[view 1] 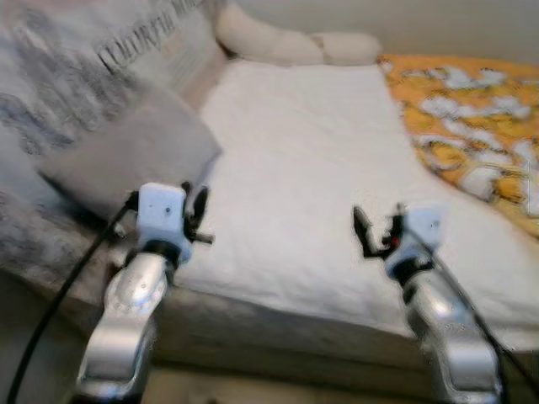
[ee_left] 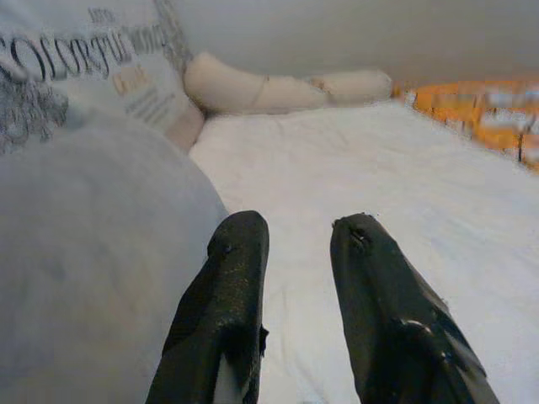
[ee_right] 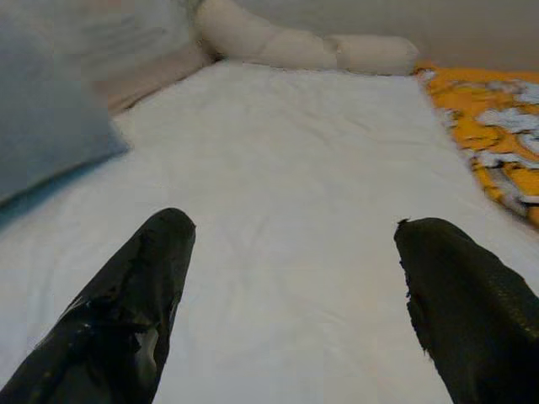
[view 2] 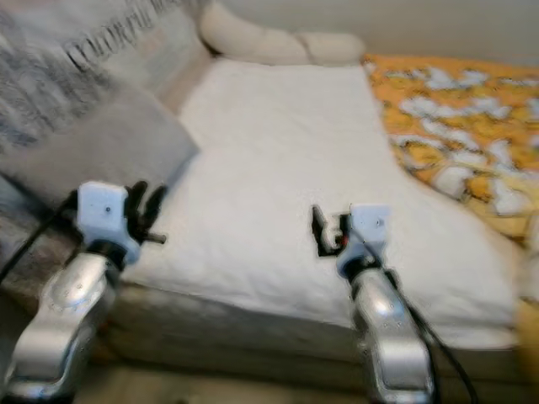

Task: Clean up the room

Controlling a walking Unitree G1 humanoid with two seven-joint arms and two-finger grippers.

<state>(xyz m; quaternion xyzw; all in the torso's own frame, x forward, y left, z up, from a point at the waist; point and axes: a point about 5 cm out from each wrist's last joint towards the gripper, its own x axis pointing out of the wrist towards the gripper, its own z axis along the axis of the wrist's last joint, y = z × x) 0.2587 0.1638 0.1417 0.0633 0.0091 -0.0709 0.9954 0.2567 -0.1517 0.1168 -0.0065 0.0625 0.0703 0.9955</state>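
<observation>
Approaching the bed (view 1: 303,168), my left gripper (ee_left: 295,244) narrowly open, right gripper (ee_right: 290,244) wide; probably the left pillow (view 1: 126,156) next.

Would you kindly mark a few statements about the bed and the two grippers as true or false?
1. The left gripper is beside the grey pillow. True.
2. The right gripper holds a cloth. False: its jaws are open and empty over the white sheet.
3. An orange patterned blanket lies on the bed's right side. True.
4. The left gripper is clamped on the pillow. False: its jaws are open, beside it.
5. A cream bolster lies at the far end. True.
</observation>
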